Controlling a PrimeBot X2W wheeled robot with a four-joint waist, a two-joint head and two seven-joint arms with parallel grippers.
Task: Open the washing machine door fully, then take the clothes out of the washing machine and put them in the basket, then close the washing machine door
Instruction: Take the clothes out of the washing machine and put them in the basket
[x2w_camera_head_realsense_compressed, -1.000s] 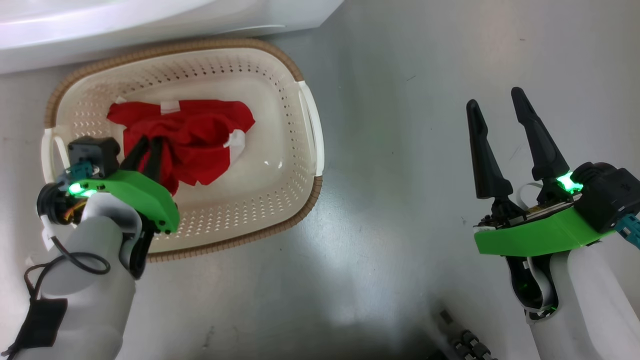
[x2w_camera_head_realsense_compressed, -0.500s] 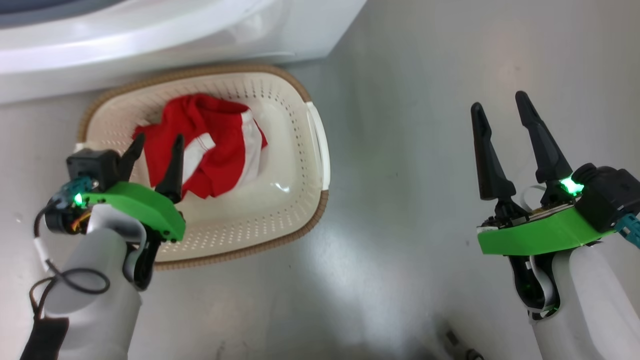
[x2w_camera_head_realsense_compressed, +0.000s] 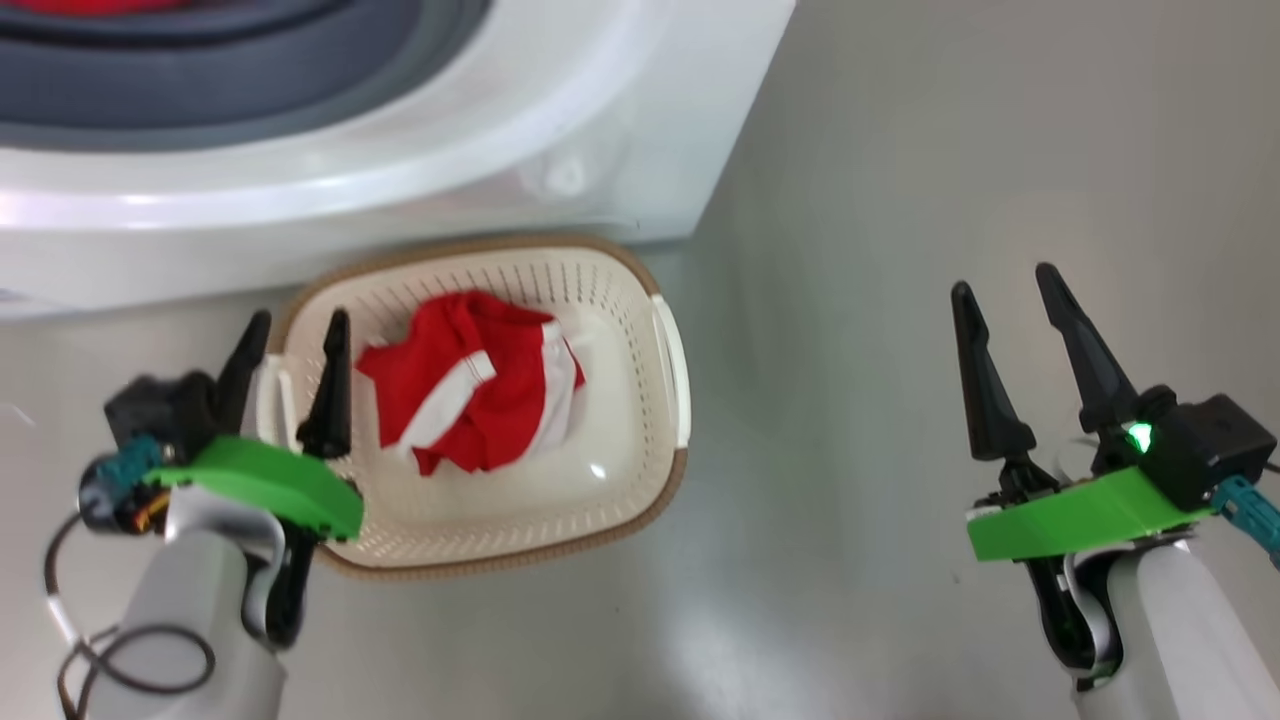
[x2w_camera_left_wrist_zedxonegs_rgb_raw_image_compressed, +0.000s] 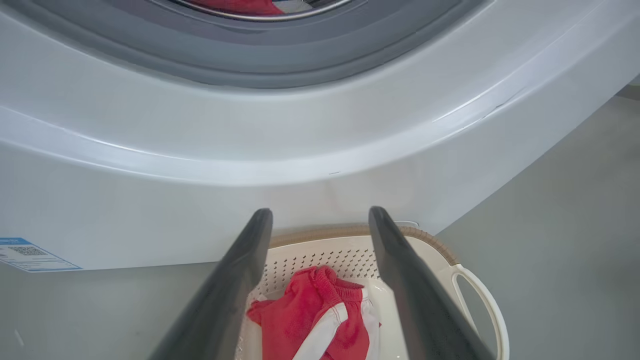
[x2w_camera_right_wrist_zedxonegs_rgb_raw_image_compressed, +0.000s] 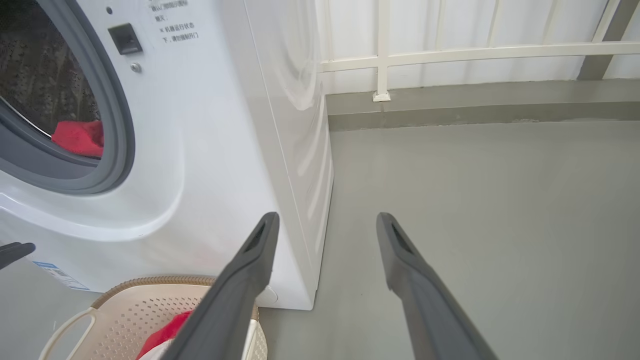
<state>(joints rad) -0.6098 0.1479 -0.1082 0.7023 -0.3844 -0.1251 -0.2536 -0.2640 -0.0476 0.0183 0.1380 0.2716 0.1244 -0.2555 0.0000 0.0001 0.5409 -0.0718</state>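
Note:
A red garment with white stripes (x2w_camera_head_realsense_compressed: 470, 395) lies in the cream basket (x2w_camera_head_realsense_compressed: 620, 480) on the floor in front of the white washing machine (x2w_camera_head_realsense_compressed: 420, 190). My left gripper (x2w_camera_head_realsense_compressed: 295, 325) hovers open above the basket's left handle, holding nothing. Out over the bare floor to the right, my right gripper (x2w_camera_head_realsense_compressed: 1005, 280) is open as well. More red clothes (x2w_camera_right_wrist_zedxonegs_rgb_raw_image_compressed: 77, 137) lie inside the drum behind the grey gasket (x2w_camera_right_wrist_zedxonegs_rgb_raw_image_compressed: 117, 125); they also peek out at the top of the left wrist view (x2w_camera_left_wrist_zedxonegs_rgb_raw_image_compressed: 240, 6). The door is out of view.
Grey floor (x2w_camera_head_realsense_compressed: 880, 200) spreads to the right of the machine. A white railing and wall (x2w_camera_right_wrist_zedxonegs_rgb_raw_image_compressed: 450, 50) stand behind it. A blue label (x2w_camera_left_wrist_zedxonegs_rgb_raw_image_compressed: 30, 254) sits low on the machine's front.
My left gripper opened and let the red garment drop into the basket, then drew back to the basket's left rim. The head camera tilted up, bringing the drum opening into view.

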